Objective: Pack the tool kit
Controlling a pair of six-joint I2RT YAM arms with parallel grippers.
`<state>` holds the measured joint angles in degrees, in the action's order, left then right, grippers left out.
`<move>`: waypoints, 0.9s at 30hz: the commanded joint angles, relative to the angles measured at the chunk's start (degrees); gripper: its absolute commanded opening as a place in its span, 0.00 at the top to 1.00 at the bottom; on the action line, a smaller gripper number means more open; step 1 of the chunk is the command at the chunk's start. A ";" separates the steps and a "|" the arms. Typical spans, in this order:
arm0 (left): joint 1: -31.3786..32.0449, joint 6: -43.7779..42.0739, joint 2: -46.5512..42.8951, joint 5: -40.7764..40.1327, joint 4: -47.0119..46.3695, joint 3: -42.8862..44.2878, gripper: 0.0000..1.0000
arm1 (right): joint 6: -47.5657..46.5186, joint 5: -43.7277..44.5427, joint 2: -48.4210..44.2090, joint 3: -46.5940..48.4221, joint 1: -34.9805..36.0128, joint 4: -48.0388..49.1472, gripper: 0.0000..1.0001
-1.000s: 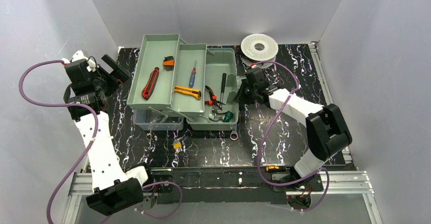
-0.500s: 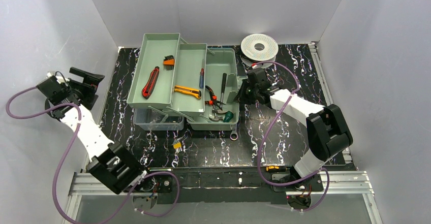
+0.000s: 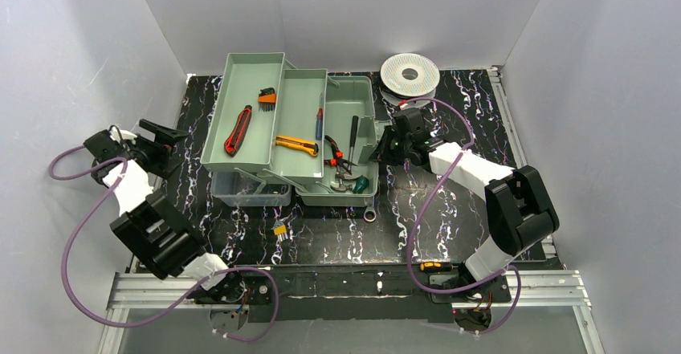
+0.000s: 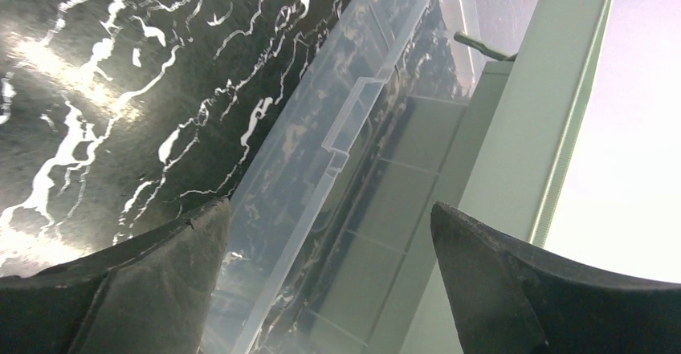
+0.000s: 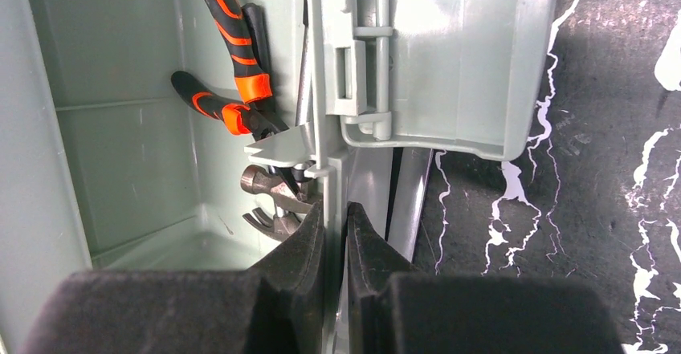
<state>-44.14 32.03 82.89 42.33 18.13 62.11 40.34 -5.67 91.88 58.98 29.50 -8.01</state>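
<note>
The pale green toolbox stands open mid-table, its trays swung out to the left and a translucent box lying in front. A red knife, a yellow knife and hex keys lie in the trays. Pliers and a hammer are in the box. A wrench lies on the table. My right gripper is shut on the box's right wall, beside the pliers and hammer. My left gripper hangs open and empty left of the translucent box.
A round white spool sits at the back right. A small yellow part lies on the black marbled table in front of the translucent box. Grey walls close in on three sides; the left arm is near the left wall.
My left arm has come lower, jaws still open. The right arm and the box have barely moved.
</note>
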 commanded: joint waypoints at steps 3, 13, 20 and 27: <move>1.07 0.60 7.26 10.95 0.03 -0.69 0.11 | 1.75 -7.87 -4.65 -0.60 -0.84 4.41 0.99; 9.89 -10.49 14.78 12.68 9.95 3.84 0.22 | 2.75 -11.99 -2.47 -0.19 -0.75 6.33 0.99; 14.71 -17.61 11.27 -1.86 18.68 6.69 0.56 | 2.56 -12.02 -1.29 0.56 -0.80 5.72 0.99; 16.62 -19.79 6.09 -11.66 19.21 8.28 0.98 | 2.56 -12.46 -0.55 0.89 -0.76 5.73 0.99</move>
<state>-28.82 13.69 94.48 36.69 33.65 68.07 40.16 -8.45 91.72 58.22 28.77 -7.44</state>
